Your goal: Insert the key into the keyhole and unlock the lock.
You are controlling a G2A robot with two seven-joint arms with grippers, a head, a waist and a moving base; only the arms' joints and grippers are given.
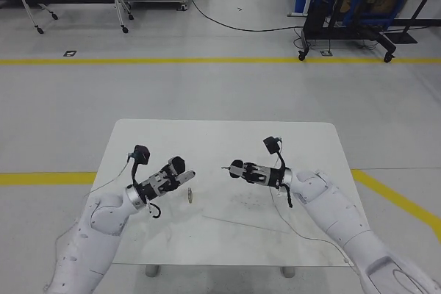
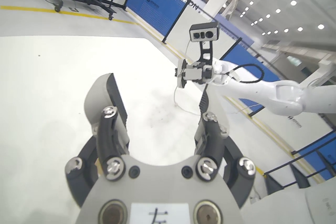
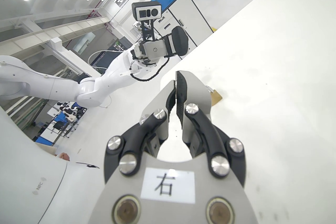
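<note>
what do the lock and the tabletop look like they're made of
The lock looks like brass: a tan-yellow body with a dull sheen and a paler metal piece on top, though it is too small to be sure. The table has a smooth, matt white top, probably laminate or painted board, marked with grey scuffs.

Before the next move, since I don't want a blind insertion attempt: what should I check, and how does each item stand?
1. Left tool open: ok.
2. Right tool shut: ok.
3. Key gripped in the right tool: ok; it sticks out of the fingertips.
4. Lock held steady: not ok; it sits on the table, in neither tool.
5. Keyhole turned toward the right tool: cannot tell.
</note>
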